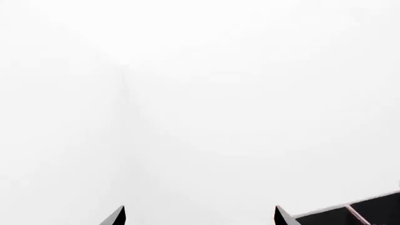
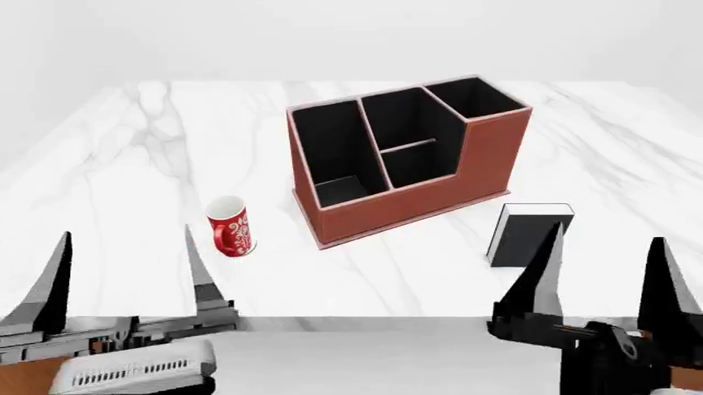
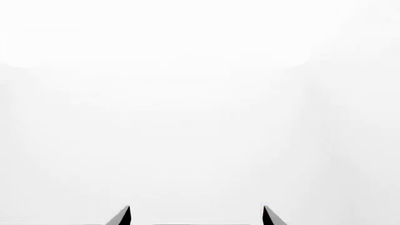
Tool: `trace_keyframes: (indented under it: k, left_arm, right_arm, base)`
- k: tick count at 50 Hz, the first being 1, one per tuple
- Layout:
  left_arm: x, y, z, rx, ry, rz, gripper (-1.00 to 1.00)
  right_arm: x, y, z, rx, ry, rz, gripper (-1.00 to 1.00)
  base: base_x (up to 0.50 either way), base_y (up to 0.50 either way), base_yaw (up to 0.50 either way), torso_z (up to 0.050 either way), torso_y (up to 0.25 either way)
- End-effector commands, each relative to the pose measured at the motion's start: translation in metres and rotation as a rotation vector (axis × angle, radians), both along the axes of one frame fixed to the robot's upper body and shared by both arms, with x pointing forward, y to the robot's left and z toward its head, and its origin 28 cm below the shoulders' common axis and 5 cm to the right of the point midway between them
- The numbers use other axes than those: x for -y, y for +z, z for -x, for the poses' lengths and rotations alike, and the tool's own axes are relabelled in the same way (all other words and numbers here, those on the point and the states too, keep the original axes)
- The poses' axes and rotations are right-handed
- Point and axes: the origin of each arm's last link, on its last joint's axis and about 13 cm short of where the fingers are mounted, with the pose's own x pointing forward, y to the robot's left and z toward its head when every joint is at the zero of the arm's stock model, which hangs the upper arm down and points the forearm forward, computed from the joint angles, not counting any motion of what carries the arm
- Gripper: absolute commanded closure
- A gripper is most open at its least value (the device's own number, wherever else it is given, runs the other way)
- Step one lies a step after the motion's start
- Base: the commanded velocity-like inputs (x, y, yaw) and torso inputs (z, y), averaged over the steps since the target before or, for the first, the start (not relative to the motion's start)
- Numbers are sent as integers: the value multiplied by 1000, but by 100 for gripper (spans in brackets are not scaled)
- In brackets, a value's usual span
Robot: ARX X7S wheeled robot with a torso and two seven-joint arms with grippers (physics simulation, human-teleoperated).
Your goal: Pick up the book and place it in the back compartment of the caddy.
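**A:** Nearest the camera, the left gripper [image 2: 127, 259] is seen with its fingers spread wide and nothing held between them. Same for the right gripper [image 2: 604, 267]: wide open, nothing gripped. Both are parked at the near edge of the marble table [image 2: 154, 140], short of the caddy.

**B:** And the book?

**A:** The book [image 2: 529, 236] is found just in front of the caddy's right end, close to it but not touching as far as can be made out. It's partly covered by a right fingertip [image 2: 549, 263]. White page edges are shown along its top and left side.

**B:** Anything else?

**A:** A red-and-white mug [image 2: 230, 225] is standing upright, left of the caddy's front corner. Farther back the caddy [image 2: 412, 206] is set at an angle. Its tall back compartment is seen with only black lining inside.
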Motion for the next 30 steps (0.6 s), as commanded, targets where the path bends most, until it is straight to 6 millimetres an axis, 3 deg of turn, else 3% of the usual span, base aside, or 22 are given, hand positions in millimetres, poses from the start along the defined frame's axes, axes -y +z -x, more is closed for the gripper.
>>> trace_keyframes:
  k: [1, 10, 21, 30]
  left_arm:
    - [-9, 40, 29, 291, 97, -19, -100]
    - [-17, 51, 37, 380, 152, 31, -100]
    - [-15, 49, 36, 380, 141, 29, -100]
    - [-15, 49, 36, 376, 135, 28, -100]
  right_arm:
    - [16, 60, 47, 516, -142, 68, -100]
    - [24, 81, 73, 718, -299, 99, -100]
    - [19, 82, 72, 700, -261, 150, -100]
    - [18, 82, 71, 694, -247, 171, -100]
  base:
    - [0, 0, 0, 0, 0]
    - [0, 0, 0, 0, 0]
    - [9, 0, 0, 0, 0]
    - [496, 0, 0, 0, 0]
